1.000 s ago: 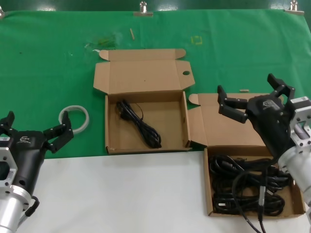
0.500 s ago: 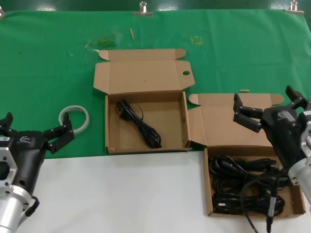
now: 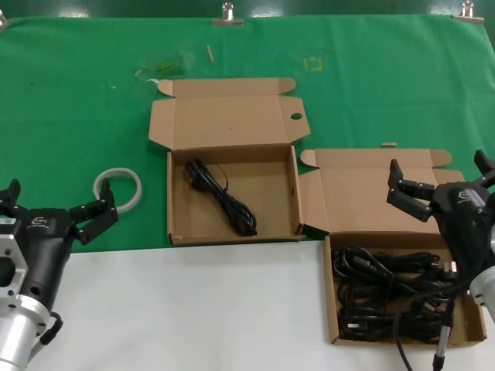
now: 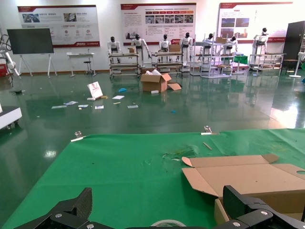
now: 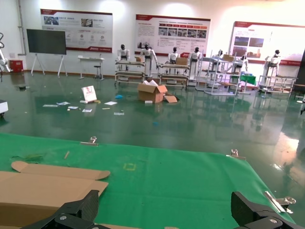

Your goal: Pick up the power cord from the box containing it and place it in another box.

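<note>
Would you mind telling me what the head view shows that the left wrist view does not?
Only the head view shows the cords: one cord in the left box, a pile in the right box, and the right hand open above it. Of these two views, only the left wrist view shows the hall beyond the table. Both show the green cloth, the left box's lid, the open left hand and the tape ring.

The right gripper hung with its fingers spread wide over the right-hand cardboard box, above that box's back wall and raised lid, its black wrist and silver forearm running off toward the box's near right corner. The left gripper sat parked well to the left of that box, fingers likewise spread apart and empty.
</note>
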Motion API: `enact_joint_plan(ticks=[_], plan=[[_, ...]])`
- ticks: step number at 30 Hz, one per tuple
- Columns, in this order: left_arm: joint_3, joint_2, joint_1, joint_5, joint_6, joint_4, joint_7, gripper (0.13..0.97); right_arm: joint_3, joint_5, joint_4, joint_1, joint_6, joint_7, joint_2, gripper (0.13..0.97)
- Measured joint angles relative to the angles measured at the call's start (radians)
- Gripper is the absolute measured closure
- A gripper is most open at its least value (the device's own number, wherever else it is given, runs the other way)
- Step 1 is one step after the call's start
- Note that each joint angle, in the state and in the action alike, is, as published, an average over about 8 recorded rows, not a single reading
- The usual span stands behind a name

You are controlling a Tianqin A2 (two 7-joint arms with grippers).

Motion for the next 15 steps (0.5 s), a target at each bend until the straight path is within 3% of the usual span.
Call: enact_joint_plan(ticks=[15], plan=[[0.0,0.0,0.0,0.0,0.0,0.0,0.0,0.132,0.0,0.0,0.0,0.0,0.0,0.0,0.0,0.129]])
